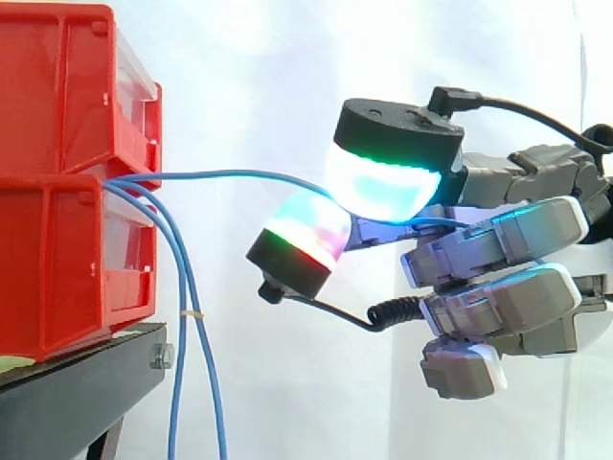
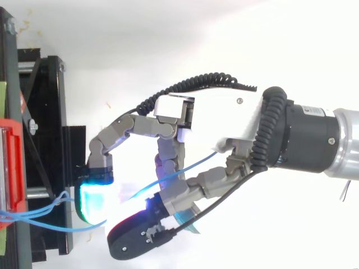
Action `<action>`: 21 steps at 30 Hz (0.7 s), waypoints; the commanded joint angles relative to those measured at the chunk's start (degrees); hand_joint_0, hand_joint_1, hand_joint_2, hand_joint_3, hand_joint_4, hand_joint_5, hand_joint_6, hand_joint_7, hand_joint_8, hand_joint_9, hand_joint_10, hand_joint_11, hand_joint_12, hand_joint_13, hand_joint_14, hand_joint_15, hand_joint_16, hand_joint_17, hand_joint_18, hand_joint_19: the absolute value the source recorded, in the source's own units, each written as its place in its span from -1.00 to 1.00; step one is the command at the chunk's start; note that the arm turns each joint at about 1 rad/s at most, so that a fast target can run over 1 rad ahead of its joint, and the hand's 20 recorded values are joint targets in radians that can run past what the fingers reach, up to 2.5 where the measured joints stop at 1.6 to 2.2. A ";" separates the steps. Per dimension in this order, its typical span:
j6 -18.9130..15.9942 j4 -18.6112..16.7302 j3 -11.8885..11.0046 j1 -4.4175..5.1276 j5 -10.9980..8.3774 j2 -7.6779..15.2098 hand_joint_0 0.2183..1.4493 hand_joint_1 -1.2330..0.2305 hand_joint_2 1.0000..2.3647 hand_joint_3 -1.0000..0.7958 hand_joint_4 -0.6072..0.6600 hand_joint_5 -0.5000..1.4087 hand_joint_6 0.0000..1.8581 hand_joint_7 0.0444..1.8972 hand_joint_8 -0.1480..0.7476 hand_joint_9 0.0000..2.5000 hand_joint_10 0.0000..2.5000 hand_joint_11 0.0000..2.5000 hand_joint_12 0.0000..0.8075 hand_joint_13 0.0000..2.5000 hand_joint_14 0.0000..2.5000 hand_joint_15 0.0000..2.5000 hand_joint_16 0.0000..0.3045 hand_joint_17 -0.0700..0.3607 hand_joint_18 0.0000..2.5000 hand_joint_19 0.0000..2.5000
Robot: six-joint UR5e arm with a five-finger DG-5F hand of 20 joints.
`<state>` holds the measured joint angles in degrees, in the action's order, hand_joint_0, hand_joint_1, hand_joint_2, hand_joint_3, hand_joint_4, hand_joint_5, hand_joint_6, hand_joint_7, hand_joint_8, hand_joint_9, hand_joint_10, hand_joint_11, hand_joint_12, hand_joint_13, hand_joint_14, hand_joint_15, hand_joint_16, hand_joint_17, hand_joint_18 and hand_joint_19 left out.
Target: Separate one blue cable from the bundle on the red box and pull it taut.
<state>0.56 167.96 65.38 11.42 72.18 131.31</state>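
The hand [image 1: 498, 240] is reaching in from the right, level with the seam between the two stacked red bins [image 1: 57, 192], which are sitting on the black stand [image 1: 77, 393] in front of the white curtain [image 1: 287, 77]. It is pinching one blue cable [image 1: 230, 173] between two glowing fingertips: a big pad shining green and cyan [image 1: 383, 182] is lying over the line, and a smaller pad banded red and green [image 1: 306, 230] is pressing up from underneath. The rest of the fingers are curling in low against the palm, holding nothing.

That cable is coming out from the gap between the bins and running almost level across open air to the pads, bowing up only slightly, so it is looking close to taut, though I cannot be sure it is fully tight. Past the pinch it is carrying on toward the palm; from above it is slanting up between the fingers [image 2: 190, 165].

The other blue cables [image 1: 185, 287] are leaving the same gap and hanging down just beside the front of the lower bin, gathered by a small pale tie [image 1: 194, 313], well apart from the hand.
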 commanded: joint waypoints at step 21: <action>0.05 -0.09 0.01 0.01 -0.11 0.00 -0.36 -0.34 -0.99 -0.10 0.05 -0.45 -0.14 0.10 -0.21 0.46 -0.98 -0.65 -0.05 0.21 -0.98 -0.57 -0.59 -0.02 0.04 -0.47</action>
<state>0.60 167.90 65.38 11.45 72.07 131.33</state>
